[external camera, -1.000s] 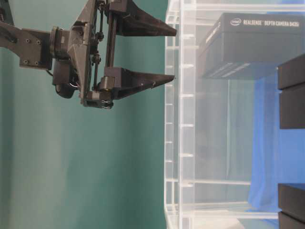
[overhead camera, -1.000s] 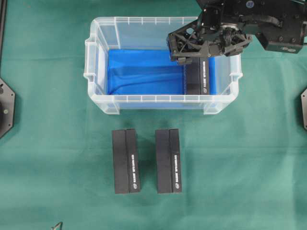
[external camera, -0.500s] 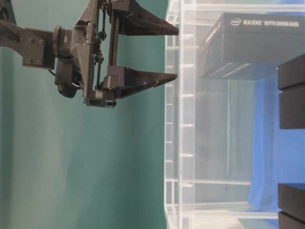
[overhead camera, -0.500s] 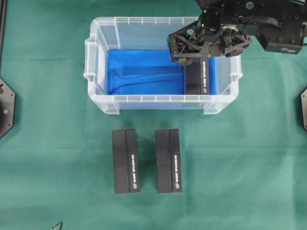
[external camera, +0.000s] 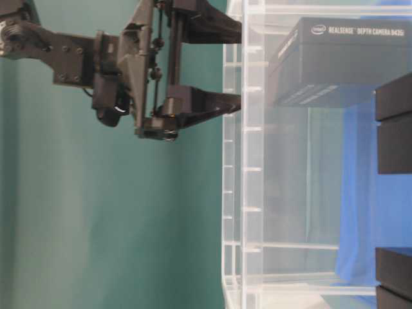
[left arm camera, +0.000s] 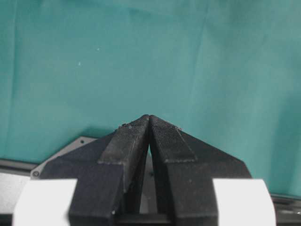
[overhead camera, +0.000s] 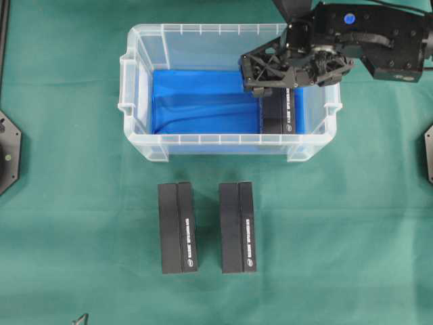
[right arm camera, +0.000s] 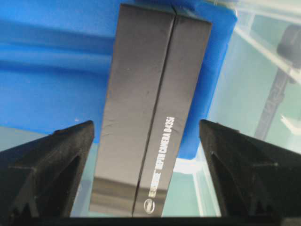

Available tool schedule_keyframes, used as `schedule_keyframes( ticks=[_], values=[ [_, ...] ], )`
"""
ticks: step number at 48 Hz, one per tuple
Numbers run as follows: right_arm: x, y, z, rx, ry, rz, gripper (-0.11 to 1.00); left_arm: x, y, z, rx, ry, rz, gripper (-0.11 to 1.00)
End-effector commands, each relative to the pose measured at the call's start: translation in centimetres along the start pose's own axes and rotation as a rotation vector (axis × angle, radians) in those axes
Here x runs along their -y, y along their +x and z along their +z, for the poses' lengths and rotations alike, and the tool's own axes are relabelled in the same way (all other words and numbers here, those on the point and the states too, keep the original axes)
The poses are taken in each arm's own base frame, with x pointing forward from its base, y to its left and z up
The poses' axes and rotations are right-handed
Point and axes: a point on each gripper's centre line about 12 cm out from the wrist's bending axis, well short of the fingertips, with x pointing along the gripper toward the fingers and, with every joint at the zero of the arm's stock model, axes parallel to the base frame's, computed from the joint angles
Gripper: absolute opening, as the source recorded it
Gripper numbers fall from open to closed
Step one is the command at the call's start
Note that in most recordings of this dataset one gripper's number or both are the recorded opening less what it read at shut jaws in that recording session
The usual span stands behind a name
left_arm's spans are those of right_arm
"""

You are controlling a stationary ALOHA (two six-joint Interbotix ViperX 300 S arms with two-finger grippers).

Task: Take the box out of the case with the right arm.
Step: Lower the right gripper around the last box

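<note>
- The right arm's black lattice-framed gripper (right arm camera: 146, 179) has its two pointed fingers (right arm camera: 51, 165) spread wide, one on each side of the box and touching neither side of it.
- Between those fingers, in the right wrist view, lies the long black rectangular cardboard box (right arm camera: 150, 117) with small white print along its right half; it holds nothing.
- From overhead, that gripper (overhead camera: 265, 76) hangs over the far end of the box (overhead camera: 279, 115), which lies flat at the right end of the case.
- In the table-level view the fingertips are at the case's rim; whether they have passed inside it I cannot tell.
- The large clear translucent plastic case (overhead camera: 135, 74) stands on the green cloth-covered table (overhead camera: 67, 223), with a blue cloth (overhead camera: 203, 101) lining its bottom under the box.
- The all-black right arm (overhead camera: 379, 40) reaches in from the far right, a small round blue light showing on its wrist.
- Two more black boxes (overhead camera: 177, 227) lie side by side on the table, near of the case and apart from it.
- The left arm's black gripper with white bands (left arm camera: 149, 123) has its fingers together, tips meeting, above bare green cloth, gripping nothing.
</note>
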Motion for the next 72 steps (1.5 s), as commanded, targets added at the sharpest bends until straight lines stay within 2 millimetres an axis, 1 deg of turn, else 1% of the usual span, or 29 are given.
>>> schedule_keyframes(
  ticks=[1, 9, 23, 28, 49, 52, 54, 58, 72],
  values=[
    [-0.2, -0.4, 0.0, 0.011, 0.003, 0.031, 0.89, 0.0, -0.3, 0.4, 0.014, -0.001, 0.0, 0.02],
    [0.0, 1.2, -0.3, 0.005, 0.007, 0.025, 0.89, 0.0, -0.3, 0.4, 0.013, -0.003, 0.001, 0.02],
    [-0.2, 3.4, -0.7, -0.013, 0.014, 0.011, 0.89, 0.0, -0.4, 0.4, 0.016, -0.003, 0.0, 0.02],
    [-0.3, 3.9, -0.8, -0.023, 0.023, 0.013, 0.89, 0.1, -0.4, 0.4, 0.014, -0.001, -0.002, 0.02],
    [-0.4, 3.8, -0.9, -0.035, 0.037, 0.016, 0.88, 0.1, -0.4, 0.4, 0.014, -0.001, -0.002, 0.02],
    [-0.5, 3.8, -0.9, -0.036, 0.038, 0.017, 0.85, 0.0, -0.3, 0.4, 0.013, -0.003, 0.001, 0.02],
    [-0.5, 3.8, -0.9, -0.036, 0.038, 0.016, 0.81, 0.0, -0.4, 0.4, 0.016, -0.003, 0.0, 0.02],
    [-0.6, 3.8, -1.0, -0.039, 0.039, 0.016, 0.65, 0.0, -0.4, 0.4, 0.016, -0.003, 0.0, 0.02],
    [-0.8, 3.5, -0.9, -0.039, 0.049, 0.021, 0.65, 0.0, -0.4, 0.4, 0.015, -0.001, -0.002, 0.02]
  ],
)
